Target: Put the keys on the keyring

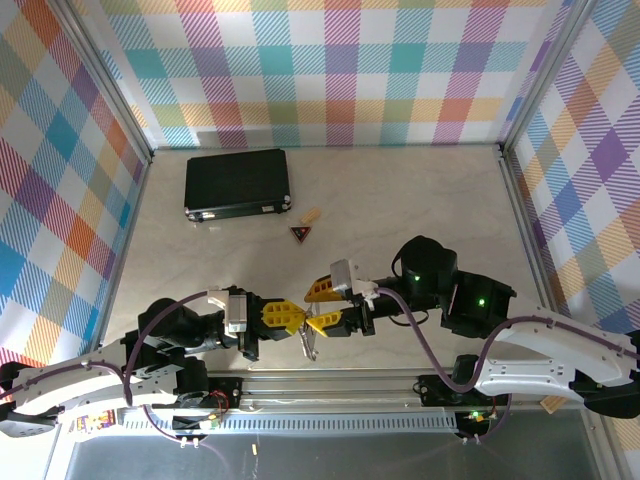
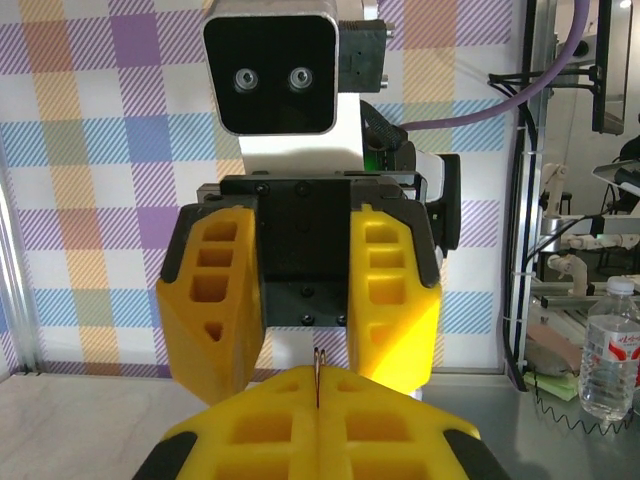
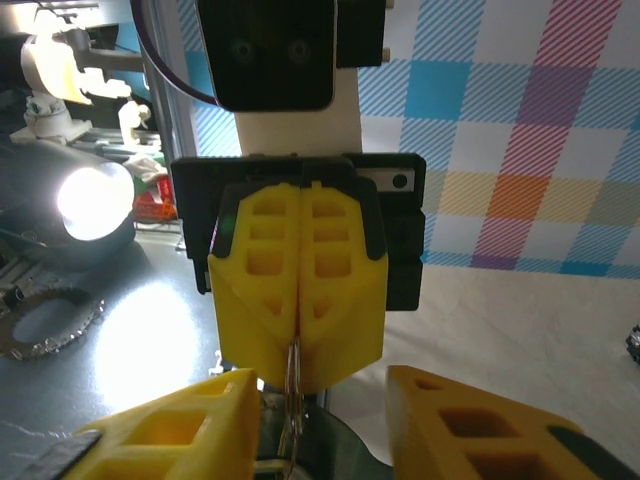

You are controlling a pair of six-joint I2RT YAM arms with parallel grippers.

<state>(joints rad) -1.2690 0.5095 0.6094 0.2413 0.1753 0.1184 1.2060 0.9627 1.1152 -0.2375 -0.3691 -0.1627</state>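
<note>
The keys (image 3: pixel 292 400) hang as a thin silver loop from the left claw (image 3: pixel 298 350), whose yellow fingers are pressed together on them, above the near edge of the table (image 1: pixel 400 200). The right claw (image 1: pixel 318 307) faces it closely, fingers apart. Farther back lie a red triangular trinket (image 1: pixel 300 234) and a shut black case (image 1: pixel 237 182), contents hidden.
</note>
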